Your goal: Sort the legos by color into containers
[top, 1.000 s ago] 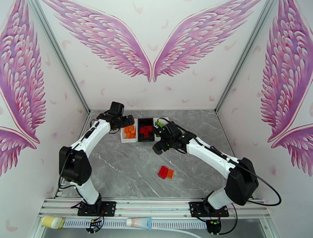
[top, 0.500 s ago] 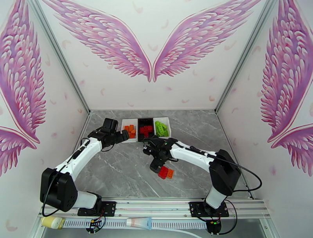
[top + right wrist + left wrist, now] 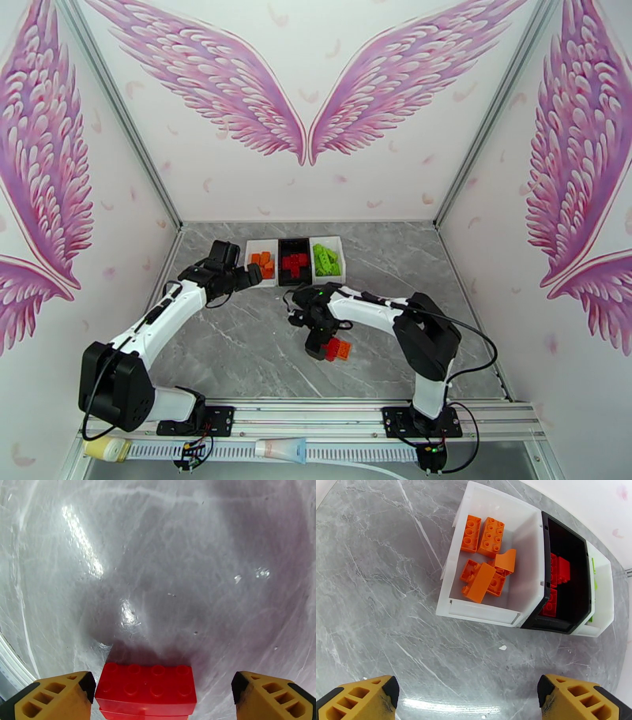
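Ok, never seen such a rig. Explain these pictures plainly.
Two white robot arms stand bolted at the near edge of a grey table. The wide picture looks down from above and behind; the other two come from wrist cameras, yellow fingertips at the bottom. Three joined trays stand at the far side: a white tray of orange bricks, a black tray of red bricks, a second white tray of green bricks. Two stacked red bricks and an orange brick lie loose mid-table. The left hand hangs open and empty near the trays. The right hand is open astride the red bricks, not gripping them.
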`<state>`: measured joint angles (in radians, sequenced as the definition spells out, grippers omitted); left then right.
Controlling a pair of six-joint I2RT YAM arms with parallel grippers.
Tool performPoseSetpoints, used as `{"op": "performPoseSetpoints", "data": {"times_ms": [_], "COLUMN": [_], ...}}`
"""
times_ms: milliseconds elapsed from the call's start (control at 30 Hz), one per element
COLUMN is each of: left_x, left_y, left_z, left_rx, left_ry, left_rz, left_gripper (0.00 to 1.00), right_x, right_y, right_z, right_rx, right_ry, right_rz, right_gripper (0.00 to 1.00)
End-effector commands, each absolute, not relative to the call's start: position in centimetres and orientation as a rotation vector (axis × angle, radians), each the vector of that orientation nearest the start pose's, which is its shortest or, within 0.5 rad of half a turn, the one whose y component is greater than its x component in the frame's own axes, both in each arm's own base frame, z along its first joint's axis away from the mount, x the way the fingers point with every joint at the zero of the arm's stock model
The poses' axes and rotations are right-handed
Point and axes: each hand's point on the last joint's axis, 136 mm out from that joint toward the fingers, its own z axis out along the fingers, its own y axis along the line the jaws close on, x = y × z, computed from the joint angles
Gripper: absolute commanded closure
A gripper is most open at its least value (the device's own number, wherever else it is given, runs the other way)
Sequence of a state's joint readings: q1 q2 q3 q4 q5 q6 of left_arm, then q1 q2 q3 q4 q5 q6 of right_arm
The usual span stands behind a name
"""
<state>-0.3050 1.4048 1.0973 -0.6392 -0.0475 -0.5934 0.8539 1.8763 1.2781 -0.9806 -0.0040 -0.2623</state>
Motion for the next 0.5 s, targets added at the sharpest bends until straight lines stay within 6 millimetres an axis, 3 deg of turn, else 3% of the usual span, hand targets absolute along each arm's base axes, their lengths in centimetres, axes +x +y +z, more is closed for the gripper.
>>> {"op": "performPoseSetpoints", "data": {"times_ms": [0,467], "left_x": [36.51,36.07], "left_y": [-10.84,-11.12], "left_z": [16.29,16.28], "left_rx": [-0.35,-0.306], "left_ry": [2.498,2.5], "left_rz": [-0.295,-0.282], "left_gripper": [0.02,0.02], "right_x": [21.32,21.4], "right_y": [25.36,25.42], "right_z": [3.23,3.46], "right_rx": [-1.68,-1.554], "right_ry": [2.697,2.785], "right_rz": [0.003,0.002], "right_gripper": [0.07,0.34]}}
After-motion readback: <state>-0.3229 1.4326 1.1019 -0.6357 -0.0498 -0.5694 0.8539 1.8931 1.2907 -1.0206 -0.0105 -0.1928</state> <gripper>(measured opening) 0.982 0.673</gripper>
